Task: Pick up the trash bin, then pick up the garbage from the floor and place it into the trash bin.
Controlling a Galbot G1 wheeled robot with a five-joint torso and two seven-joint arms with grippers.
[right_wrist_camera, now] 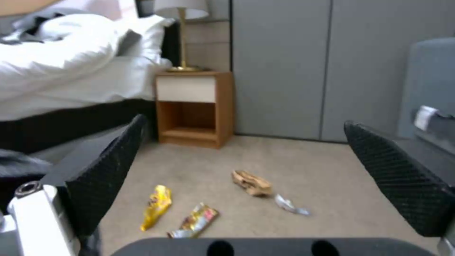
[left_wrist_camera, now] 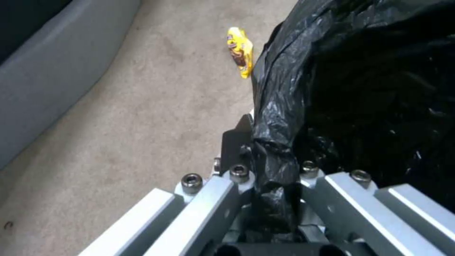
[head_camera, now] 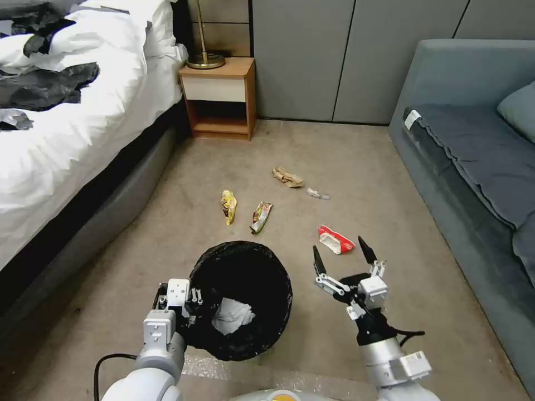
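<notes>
The trash bin (head_camera: 262, 262), lined with a crinkly black bag (left_wrist_camera: 360, 89), is held just above the carpet at the lower middle of the head view, with a white tissue (head_camera: 233, 316) inside. My left gripper (head_camera: 192, 301) is shut on the bin's near-left rim; the left wrist view shows bag plastic pinched between the jaws. My right gripper (head_camera: 343, 255) hangs open to the bin's right, above the floor. Garbage lies ahead on the carpet: a red-white wrapper (head_camera: 334, 240), a yellow wrapper (head_camera: 229, 206), a foil wrapper (head_camera: 261, 216), crumpled brown paper (head_camera: 287, 177) and a small clear scrap (head_camera: 317, 194).
A bed (head_camera: 61, 128) with white bedding and black plastic bags runs along the left. A wooden nightstand (head_camera: 222, 99) with a lamp stands at the back. A grey sofa (head_camera: 473, 161) lines the right side. Open carpet lies between them.
</notes>
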